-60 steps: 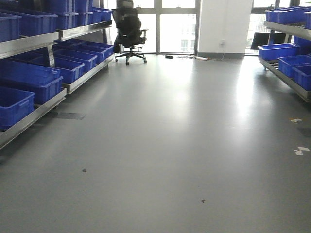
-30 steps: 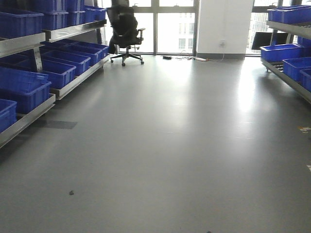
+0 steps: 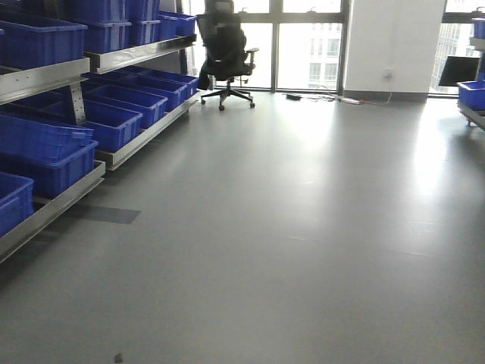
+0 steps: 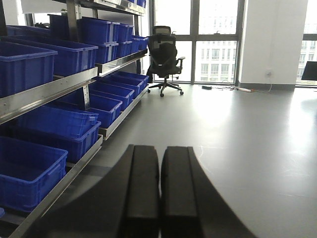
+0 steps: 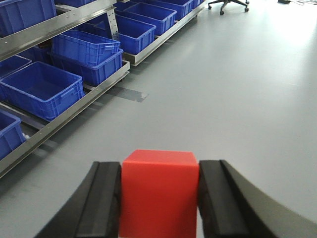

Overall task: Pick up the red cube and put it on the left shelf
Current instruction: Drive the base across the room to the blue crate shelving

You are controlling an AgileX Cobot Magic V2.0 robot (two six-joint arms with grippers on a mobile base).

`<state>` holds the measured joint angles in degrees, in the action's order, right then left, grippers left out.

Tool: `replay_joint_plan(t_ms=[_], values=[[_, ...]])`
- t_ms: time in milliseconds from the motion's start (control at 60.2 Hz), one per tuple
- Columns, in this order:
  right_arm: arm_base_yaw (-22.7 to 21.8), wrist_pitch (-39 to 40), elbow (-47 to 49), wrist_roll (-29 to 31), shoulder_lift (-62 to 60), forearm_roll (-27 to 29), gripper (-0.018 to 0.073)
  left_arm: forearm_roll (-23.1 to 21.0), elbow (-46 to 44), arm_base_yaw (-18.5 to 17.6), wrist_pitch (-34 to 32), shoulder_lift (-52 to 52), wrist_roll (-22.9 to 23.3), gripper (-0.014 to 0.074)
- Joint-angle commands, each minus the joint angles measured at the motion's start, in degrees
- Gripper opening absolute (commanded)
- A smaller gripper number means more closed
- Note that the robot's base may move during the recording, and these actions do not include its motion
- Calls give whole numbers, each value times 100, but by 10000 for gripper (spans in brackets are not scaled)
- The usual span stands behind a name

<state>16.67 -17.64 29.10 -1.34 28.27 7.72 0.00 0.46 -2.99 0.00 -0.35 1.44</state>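
My right gripper (image 5: 159,198) is shut on the red cube (image 5: 158,191), which sits squarely between the two black fingers and is held above the grey floor. My left gripper (image 4: 160,188) is shut and empty, its fingers pressed together. The left shelf (image 3: 53,76) is a long steel rack along the left wall with blue ribbed crates (image 3: 42,42) on two levels. It also shows in the left wrist view (image 4: 49,89) and the right wrist view (image 5: 64,20). Neither gripper shows in the front view.
A black office chair (image 3: 225,53) stands at the far end by the windows. A second rack with a blue crate (image 3: 471,95) shows at the far right edge. The grey floor (image 3: 303,227) stretches between the racks. A dark floor plate (image 3: 106,214) lies near the left rack.
The front view has swung left and moved on: the chair and white wall have shifted right in the frame, the right rack has nearly left the view, and the left rack looms closer.
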Motion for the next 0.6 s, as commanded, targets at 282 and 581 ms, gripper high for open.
replay_joint_plan(t_ms=[282, 581], values=[[-37, 509, 168, 16, 18, -31, 57, 0, 141, -3, -474, -86, -1, 102], [-37, 509, 168, 16, 18, -31, 57, 0, 141, -3, -474, -86, -1, 102]])
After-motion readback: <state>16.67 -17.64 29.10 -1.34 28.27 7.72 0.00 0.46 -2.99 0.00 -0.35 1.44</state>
